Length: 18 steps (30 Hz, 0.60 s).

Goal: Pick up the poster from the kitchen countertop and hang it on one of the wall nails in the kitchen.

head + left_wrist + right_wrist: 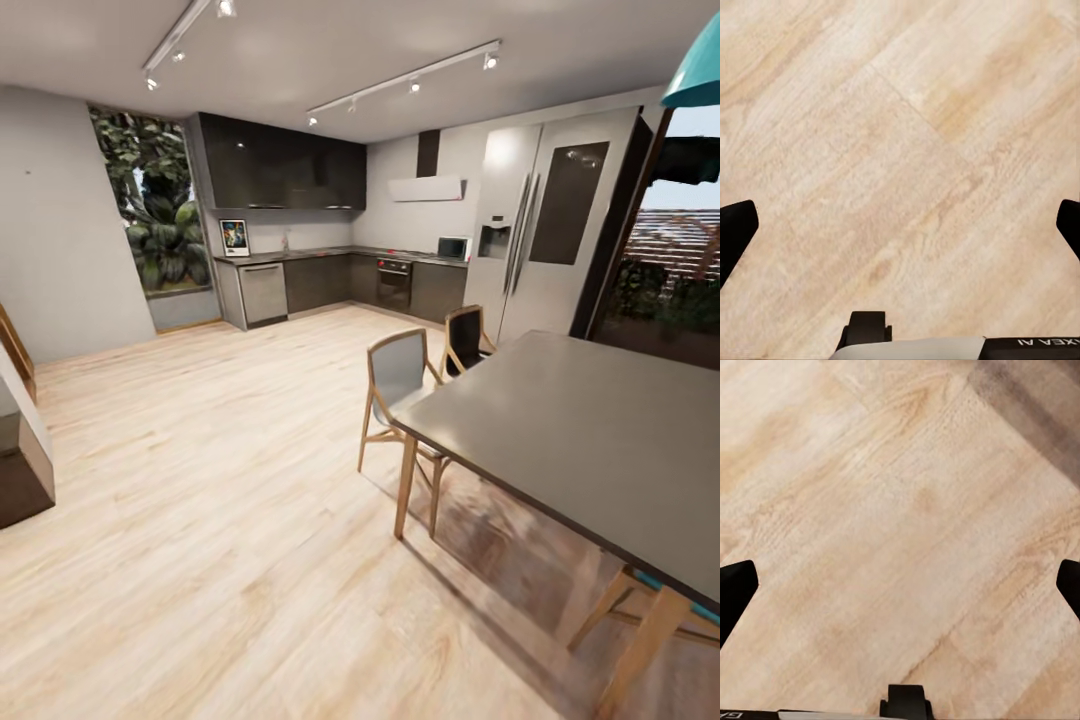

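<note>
Nearest, at lower right of head view: dark grey dining table [600,440] on pale wooden legs, slab running off frame. Beside far corner: two wooden chairs, one grey-backed [397,375], one black-backed [463,340], both tucked close to table edge. Teal seat partly visible under near side.

Underfoot throughout: light wood plank floor [220,500].

Left wrist view: left gripper [900,217] above bare planks, black fingertips [735,225] at opposite edges of frame, wide apart, nothing between.

Right wrist view: right gripper [900,577] likewise above planks, fingertips [735,585] spread to frame edges, nothing held; darker shaded band across one corner of floor.

Far end of room: kitchen countertop [330,253], grey, L-shaped, over dark base cabinets, with built-in oven [394,282] and pale dishwasher front [263,292]. Poster [234,238] upright on left end of countertop, leaning at wall, white border, colourful picture; detail too small to read. Well apart from both grippers. Small white microwave [452,247] at right end of countertop. Dark glossy wall cabinets [280,165] above; white extractor hood [426,188] on adjoining wall.

Right of kitchen: tall silver double-door fridge [530,225]. Left of kitchen: tall window [155,205] onto green foliage. Overhead: two track-light rails [405,78]; teal lampshade [697,70] at upper right corner.
</note>
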{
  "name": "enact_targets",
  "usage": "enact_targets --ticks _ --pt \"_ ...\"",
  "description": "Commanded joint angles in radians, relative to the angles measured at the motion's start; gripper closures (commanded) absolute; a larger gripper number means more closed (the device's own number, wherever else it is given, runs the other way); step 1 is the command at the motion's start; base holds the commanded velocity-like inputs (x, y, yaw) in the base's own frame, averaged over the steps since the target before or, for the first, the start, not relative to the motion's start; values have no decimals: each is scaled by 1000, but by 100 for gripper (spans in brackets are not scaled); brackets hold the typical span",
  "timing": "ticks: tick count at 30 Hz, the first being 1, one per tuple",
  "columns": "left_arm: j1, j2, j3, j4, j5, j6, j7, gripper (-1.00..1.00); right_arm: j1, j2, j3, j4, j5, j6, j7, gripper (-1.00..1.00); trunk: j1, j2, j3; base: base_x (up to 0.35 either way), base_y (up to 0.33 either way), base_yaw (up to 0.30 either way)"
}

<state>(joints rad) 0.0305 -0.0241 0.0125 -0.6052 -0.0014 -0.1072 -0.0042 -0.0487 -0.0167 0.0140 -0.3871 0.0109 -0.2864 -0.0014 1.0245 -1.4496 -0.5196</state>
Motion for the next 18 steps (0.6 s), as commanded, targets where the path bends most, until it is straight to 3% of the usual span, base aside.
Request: enact_targets --ticks 1,11,18 --pt "0 0 1 -1 0 -2 0 -100 0 0 1 0 1 -3 0 -100 0 0 -1 242 275 2" --pt "0 0 3 -1 0 -2 0 -100 0 -1 0 1 0 -4 0 -100 0 0 -1 250 267 3" --pt "0 0 3 -1 0 -2 0 -100 0 0 0 1 0 -5 0 -100 0 0 -1 289 199 202"
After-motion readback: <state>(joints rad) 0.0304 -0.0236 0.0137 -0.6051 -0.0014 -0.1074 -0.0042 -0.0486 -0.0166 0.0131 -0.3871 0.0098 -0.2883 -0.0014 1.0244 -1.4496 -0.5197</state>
